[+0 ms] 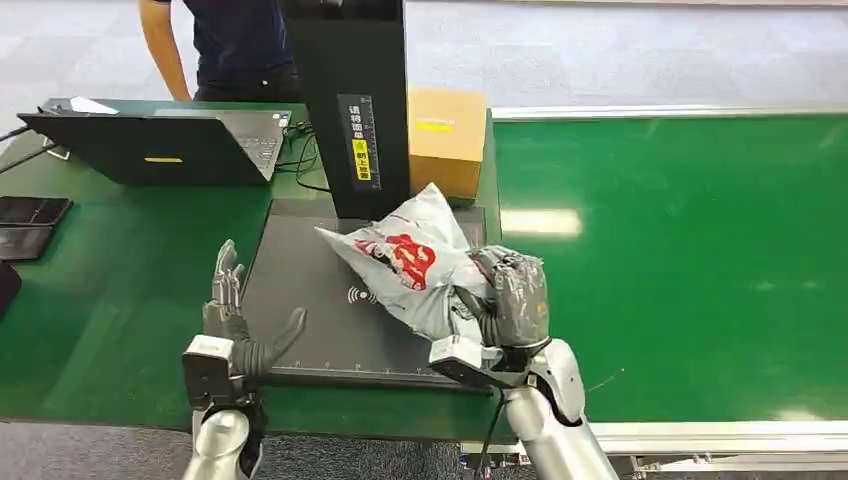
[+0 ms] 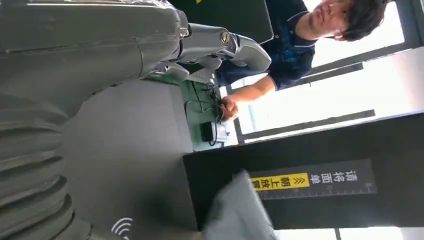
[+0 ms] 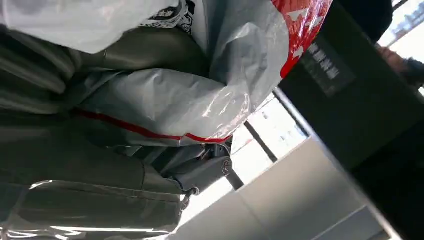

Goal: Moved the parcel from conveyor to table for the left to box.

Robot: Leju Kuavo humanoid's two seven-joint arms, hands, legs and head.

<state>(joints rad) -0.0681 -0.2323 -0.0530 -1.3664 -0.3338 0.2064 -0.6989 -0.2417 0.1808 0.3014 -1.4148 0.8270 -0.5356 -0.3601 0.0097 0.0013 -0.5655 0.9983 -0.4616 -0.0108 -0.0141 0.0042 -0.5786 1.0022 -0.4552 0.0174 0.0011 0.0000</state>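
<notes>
The parcel (image 1: 412, 258) is a crumpled grey plastic mailer with red print. My right hand (image 1: 510, 298) grips its right side and holds it tilted above the dark scanner pad (image 1: 310, 290) on the green table. In the right wrist view the parcel (image 3: 200, 95) presses against my thumb and palm. At the pad's left edge my left hand (image 1: 232, 320) is open, fingers spread and pointing away from me, holding nothing. The left wrist view shows that hand's fingers (image 2: 220, 45) over the pad, with a blurred corner of the parcel (image 2: 235, 210) beside the black post.
A black scanner post (image 1: 350, 100) rises behind the pad, with a cardboard box (image 1: 446, 135) just right of it. An open laptop (image 1: 160, 145) and dark tablets (image 1: 30, 215) lie at the left. A person (image 1: 225, 45) stands behind the table. The green conveyor belt (image 1: 680, 260) runs to the right.
</notes>
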